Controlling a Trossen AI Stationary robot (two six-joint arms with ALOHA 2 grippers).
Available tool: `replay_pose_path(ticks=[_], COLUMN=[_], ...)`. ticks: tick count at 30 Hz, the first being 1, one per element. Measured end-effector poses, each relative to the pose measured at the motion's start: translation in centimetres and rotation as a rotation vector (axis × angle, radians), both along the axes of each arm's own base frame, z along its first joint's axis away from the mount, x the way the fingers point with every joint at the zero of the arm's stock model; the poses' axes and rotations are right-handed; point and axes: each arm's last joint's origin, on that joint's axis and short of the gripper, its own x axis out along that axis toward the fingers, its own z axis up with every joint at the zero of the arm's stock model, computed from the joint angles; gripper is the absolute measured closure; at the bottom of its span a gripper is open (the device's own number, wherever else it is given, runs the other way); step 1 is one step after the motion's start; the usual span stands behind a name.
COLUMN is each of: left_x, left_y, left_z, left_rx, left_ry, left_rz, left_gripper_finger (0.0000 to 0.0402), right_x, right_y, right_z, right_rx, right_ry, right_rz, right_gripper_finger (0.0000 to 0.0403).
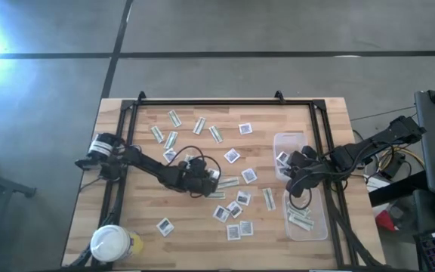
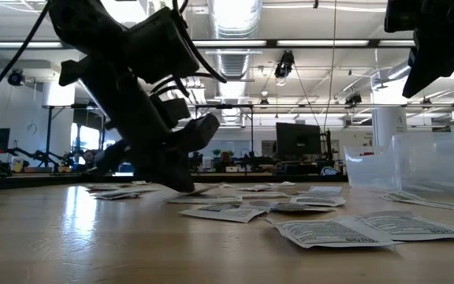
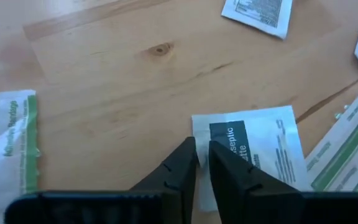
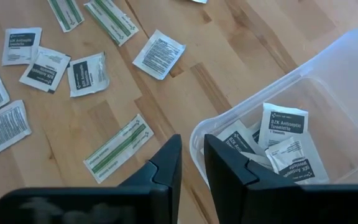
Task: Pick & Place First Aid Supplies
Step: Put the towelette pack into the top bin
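High view: the left gripper [image 1: 208, 176] is low over the table [image 1: 132, 184] middle, left of the clear tub [image 1: 308, 227]; its wrist view shows the fingers nearly together, pinching the edge of one square white packet [image 3: 253, 149] lying flat; about a dozen squares and about nine green strips lie scattered left of the tub. The right gripper [image 1: 287, 168] hovers above the tub's rim, fingers narrowly apart and empty; at least three white packets [image 4: 281, 127] lie inside.

L gripper [image 1: 211, 178] low over packets [image 1: 236, 210]; R gripper [image 1: 291, 175] prob. above tub [image 1: 306, 230].
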Motion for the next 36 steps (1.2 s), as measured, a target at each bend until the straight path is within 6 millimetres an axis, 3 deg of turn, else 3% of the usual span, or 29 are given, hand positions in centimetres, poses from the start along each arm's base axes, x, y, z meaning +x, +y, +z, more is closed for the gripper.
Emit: replay_pose_path(ticks=[10,23,36], left_x=[0.1,1.3,1.0], left_y=[-0.1,-0.6,-0.8], left_z=[0.3,1.5,4.9], left_rx=[0.018,-0.016,0.018], left_ry=[0.029,0.019,-0.068], left_rz=[-0.058,-0.151,-0.208], left_gripper_finger=[0.0397,0.0401,0.0401], right_x=[0.0,0.0,0.1], right_y=[0.0,0.0,1.0], right_z=[0.0,0.0,0.2], right_rx=[0.0,0.009,0.061], right_ry=[0.0,-0.003,-0.027], right_rz=[0.0,0.007,0.062], right_gripper_finger=[0.0325,0.034,0.0337])
